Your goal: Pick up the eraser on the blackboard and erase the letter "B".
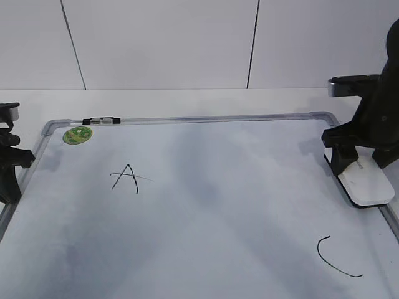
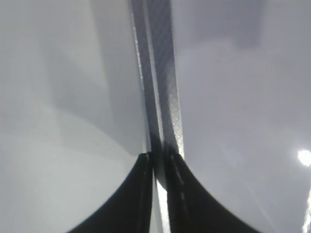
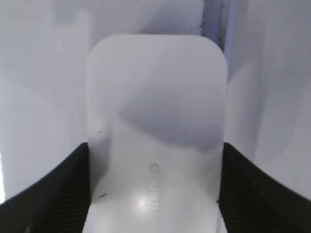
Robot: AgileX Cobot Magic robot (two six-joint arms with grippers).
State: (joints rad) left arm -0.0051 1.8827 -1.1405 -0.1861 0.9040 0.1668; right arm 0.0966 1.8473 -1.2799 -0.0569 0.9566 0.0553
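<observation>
The blackboard (image 1: pixel 218 187) is a white dry-erase board with a grey frame. No letter "B" shows on it; only a small "A" (image 1: pixel 126 179) and a curved "C" (image 1: pixel 333 258) are drawn. The white eraser (image 1: pixel 369 184) is held just above the board's right edge. My right gripper (image 1: pixel 349 159) stands over it. In the right wrist view its two black fingers (image 3: pixel 155 145) press against both long sides of the eraser (image 3: pixel 155 97). My left gripper (image 1: pixel 9 168) is shut and empty at the board's left edge, its tips (image 2: pixel 158 155) over the grey frame (image 2: pixel 165 73).
A round green sticker (image 1: pixel 77 134) sits in the board's far left corner. A small black clip (image 1: pixel 103 120) sits on the top frame. A white wall with dark seams stands behind the table.
</observation>
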